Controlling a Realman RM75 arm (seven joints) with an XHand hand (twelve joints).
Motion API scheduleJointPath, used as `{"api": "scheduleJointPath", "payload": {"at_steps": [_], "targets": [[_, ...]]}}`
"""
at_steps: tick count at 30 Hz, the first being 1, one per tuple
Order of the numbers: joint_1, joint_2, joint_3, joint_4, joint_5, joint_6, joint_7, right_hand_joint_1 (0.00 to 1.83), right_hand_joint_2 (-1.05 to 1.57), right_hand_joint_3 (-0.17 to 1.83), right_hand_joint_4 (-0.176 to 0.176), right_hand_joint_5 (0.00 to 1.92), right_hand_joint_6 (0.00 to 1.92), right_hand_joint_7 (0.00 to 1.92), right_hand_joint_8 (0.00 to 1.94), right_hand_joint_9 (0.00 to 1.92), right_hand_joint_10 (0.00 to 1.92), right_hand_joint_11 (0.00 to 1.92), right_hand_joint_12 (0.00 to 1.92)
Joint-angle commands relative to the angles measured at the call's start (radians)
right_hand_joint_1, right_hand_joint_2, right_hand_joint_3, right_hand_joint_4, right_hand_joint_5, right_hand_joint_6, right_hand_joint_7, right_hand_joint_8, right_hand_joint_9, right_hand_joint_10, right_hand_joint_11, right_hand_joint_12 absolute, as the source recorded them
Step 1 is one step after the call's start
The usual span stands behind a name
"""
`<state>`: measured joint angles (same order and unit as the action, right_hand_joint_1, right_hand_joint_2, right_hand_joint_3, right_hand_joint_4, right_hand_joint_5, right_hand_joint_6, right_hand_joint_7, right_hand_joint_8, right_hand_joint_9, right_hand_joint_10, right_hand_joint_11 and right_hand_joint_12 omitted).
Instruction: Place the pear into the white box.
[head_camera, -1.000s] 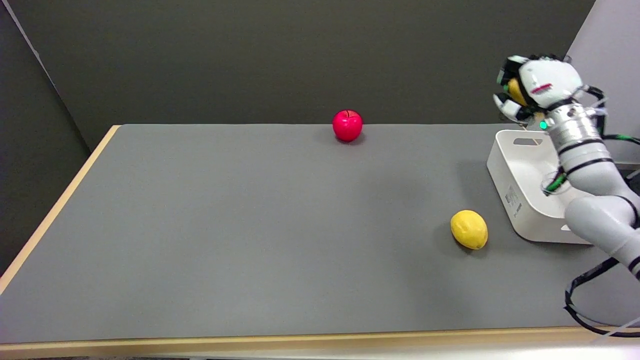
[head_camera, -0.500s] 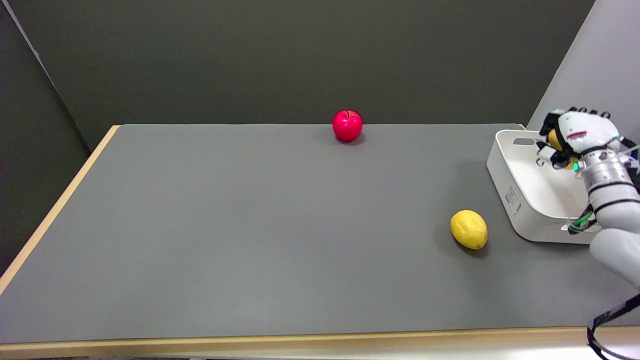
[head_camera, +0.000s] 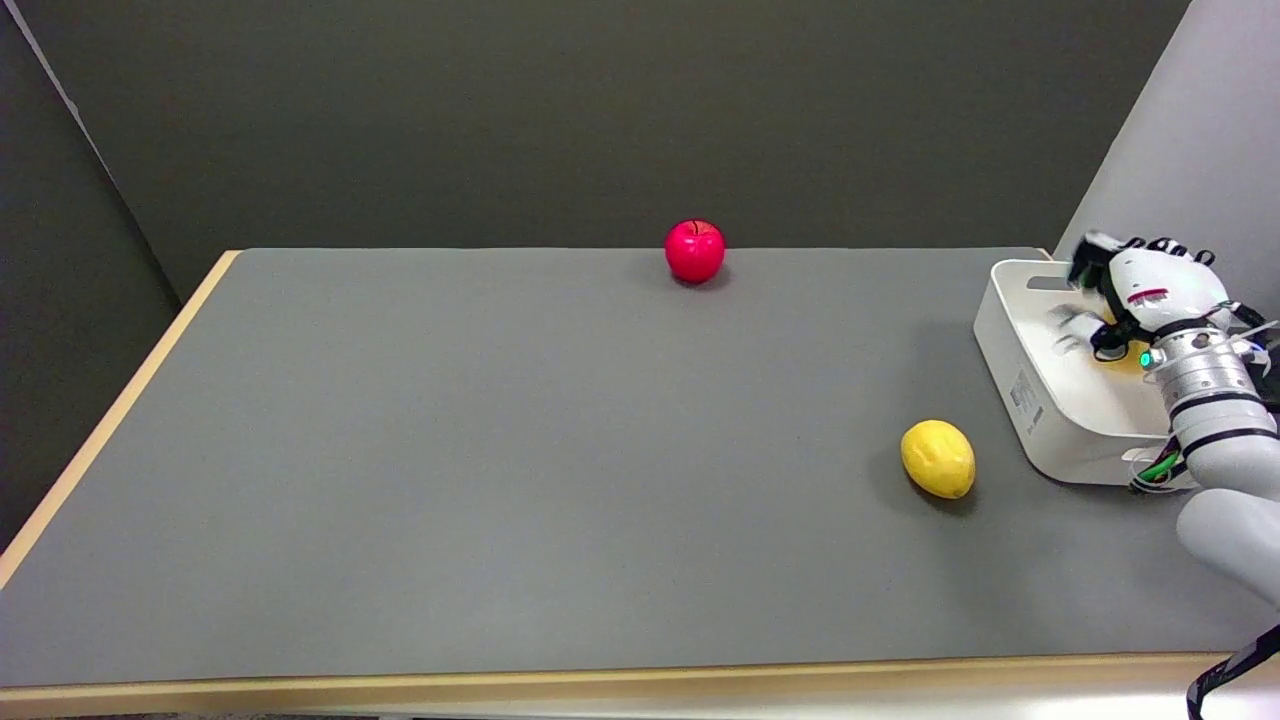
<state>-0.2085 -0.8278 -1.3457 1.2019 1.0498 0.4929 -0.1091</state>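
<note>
Release step in hand, by the look of it. Right hand (head_camera: 1135, 300) low inside the white box (head_camera: 1030, 400) at the far right of the bench (head_camera: 500, 450), palm turned down, fingers (head_camera: 1068, 322) spread toward the box's left wall. Only a sliver of yellow, taken for the pear (head_camera: 1128, 352), visible under the palm, just beside the wrist and down in the box. Cannot tell whether any finger touches the fruit or whether it already lies free on the box floor; most of it hidden behind the hand.

Elsewhere on the bench: yellow lemon (head_camera: 938, 459) just left of the box's near corner, apart from it; red apple (head_camera: 695, 250) well off at the far edge.

Next move, judged from this: finish parting the fingers if any contact remains, then lift straight up and clear of the rim. Worth avoiding any sideways drag against the left wall, since the box looks light enough to slide toward the lemon. No need to go near either other fruit.
</note>
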Motion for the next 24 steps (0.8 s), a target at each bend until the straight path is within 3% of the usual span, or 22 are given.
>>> {"api": "scheduleJointPath", "payload": {"at_steps": [1,3,6,14,16,18,20,22,24], "targets": [[-0.073,0.039,-0.026,0.072,0.021,0.041,0.152,0.58,0.57,0.96,0.11,0.12,0.4,0.03,0.17,0.04,0.55,0.04,1.23],[-0.085,0.035,-0.023,0.076,0.021,0.048,0.152,0.5,0.54,0.93,0.111,0.08,0.4,0.0,0.01,0.0,0.36,0.0,1.07],[-0.109,0.027,-0.035,0.102,0.021,0.126,0.153,0.45,0.51,0.91,0.112,0.07,0.39,0.0,0.0,0.0,0.13,0.0,0.89],[-0.178,0.016,-0.127,0.386,-0.146,0.375,0.292,0.42,0.51,0.91,0.099,0.07,0.38,0.0,0.0,0.0,0.03,0.0,0.66],[-0.168,0.018,-0.187,0.461,-0.189,0.425,0.301,0.4,0.52,0.91,0.096,0.06,0.38,0.0,0.02,0.0,0.09,0.0,0.69],[-0.144,0.021,-0.292,0.524,-0.234,0.477,0.301,0.33,0.54,0.94,0.093,0.05,0.39,0.0,0.16,0.0,0.38,0.0,0.89],[-0.103,0.017,-0.409,0.558,-0.259,0.514,0.313,0.33,0.55,0.95,0.093,0.07,0.38,0.06,0.14,0.02,0.45,0.0,0.95],[-0.053,0.005,-0.539,0.572,-0.287,0.539,0.342,0.26,0.59,0.97,0.084,0.12,0.4,0.15,0.27,0.1,0.62,0.0,1.08],[0.008,-0.02,-0.675,0.561,-0.321,0.564,0.396,0.28,0.64,0.89,0.081,0.16,0.38,0.2,0.28,0.15,0.67,0.01,1.17]]}}
